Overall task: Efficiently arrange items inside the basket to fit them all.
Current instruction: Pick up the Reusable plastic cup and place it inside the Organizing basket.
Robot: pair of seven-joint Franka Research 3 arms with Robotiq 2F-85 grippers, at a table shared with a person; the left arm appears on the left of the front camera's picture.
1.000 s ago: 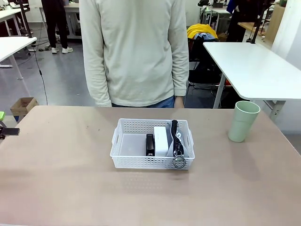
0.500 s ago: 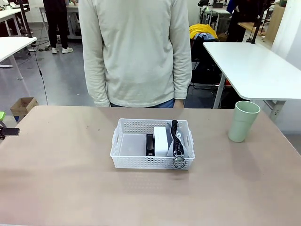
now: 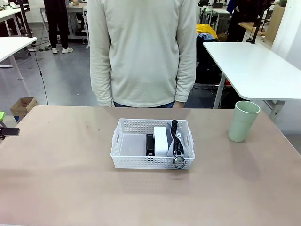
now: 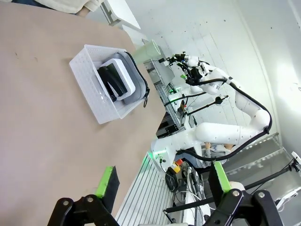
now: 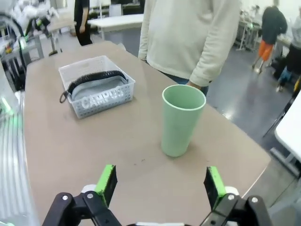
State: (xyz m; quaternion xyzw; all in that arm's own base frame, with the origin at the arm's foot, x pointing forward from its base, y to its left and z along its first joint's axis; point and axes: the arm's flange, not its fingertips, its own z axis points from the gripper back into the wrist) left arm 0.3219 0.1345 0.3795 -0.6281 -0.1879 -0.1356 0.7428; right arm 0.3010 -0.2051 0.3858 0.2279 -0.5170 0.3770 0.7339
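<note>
Person (image 3: pixel 143 52) drifted frame-right. Pouch (image 3: pixel 177 139) stands edgewise in the basket (image 3: pixel 123 155), sparing room for the cup (image 3: pixel 243 121); left end effector (image 4: pixel 163 178) and right end effector (image 5: pixel 160 178) gape wide.

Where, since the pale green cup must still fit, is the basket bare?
Bare: the left end of the white perforated plastic basket, between its wall and the small black stapler. Crowded: the right half, with stapler, white boxy device and grey zip pouch packed together.
</note>
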